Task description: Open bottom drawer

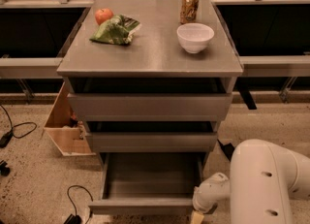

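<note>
The bottom drawer (145, 182) of the grey metal cabinet is pulled out toward me. It shows as a shallow, empty grey tray with a plain flat front. My gripper (197, 216) is at the bottom edge of the camera view, just off the drawer's front right corner, on the end of the white arm (264, 184). Most of the gripper is cut off by the frame edge.
The middle drawer (150, 141) and top drawer (147, 106) stick out slightly. On the cabinet top (150, 56) are an apple (103, 15), a green bag (115, 30), a can (189, 7) and a white bowl (194, 37). A wooden box (63, 128) and cables (19, 130) lie left.
</note>
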### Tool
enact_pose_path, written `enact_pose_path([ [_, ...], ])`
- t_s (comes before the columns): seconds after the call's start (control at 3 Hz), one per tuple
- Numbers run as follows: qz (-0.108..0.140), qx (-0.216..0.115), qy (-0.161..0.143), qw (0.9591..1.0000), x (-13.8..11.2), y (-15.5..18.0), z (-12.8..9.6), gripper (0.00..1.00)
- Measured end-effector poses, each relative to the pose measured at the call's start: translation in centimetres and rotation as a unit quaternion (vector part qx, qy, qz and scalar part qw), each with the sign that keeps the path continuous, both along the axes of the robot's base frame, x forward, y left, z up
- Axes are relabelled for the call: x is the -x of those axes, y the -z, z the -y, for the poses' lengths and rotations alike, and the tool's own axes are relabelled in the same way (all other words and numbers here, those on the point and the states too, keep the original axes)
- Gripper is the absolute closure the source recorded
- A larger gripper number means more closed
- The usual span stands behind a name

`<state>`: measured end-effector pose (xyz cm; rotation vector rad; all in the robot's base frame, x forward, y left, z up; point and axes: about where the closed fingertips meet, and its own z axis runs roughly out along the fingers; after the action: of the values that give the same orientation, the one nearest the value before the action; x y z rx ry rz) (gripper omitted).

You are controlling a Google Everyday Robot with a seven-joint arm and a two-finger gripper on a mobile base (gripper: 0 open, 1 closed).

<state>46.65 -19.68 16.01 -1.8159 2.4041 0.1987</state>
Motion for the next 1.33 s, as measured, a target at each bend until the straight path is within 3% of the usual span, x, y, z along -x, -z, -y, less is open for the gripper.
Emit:
enact_pose_path([
  [0.33,-0.002,-0.04,-0.023,0.9989,1.3,1.1,-3.7,0.0],
  [1.0,-0.003,-0.046,-0.03,0.9985,1.6,1.2,-4.3,0.0],
  [1.33,-0.013,-0.049,-0.024,0.9984,2.5,1.2,-4.2,0.19],
])
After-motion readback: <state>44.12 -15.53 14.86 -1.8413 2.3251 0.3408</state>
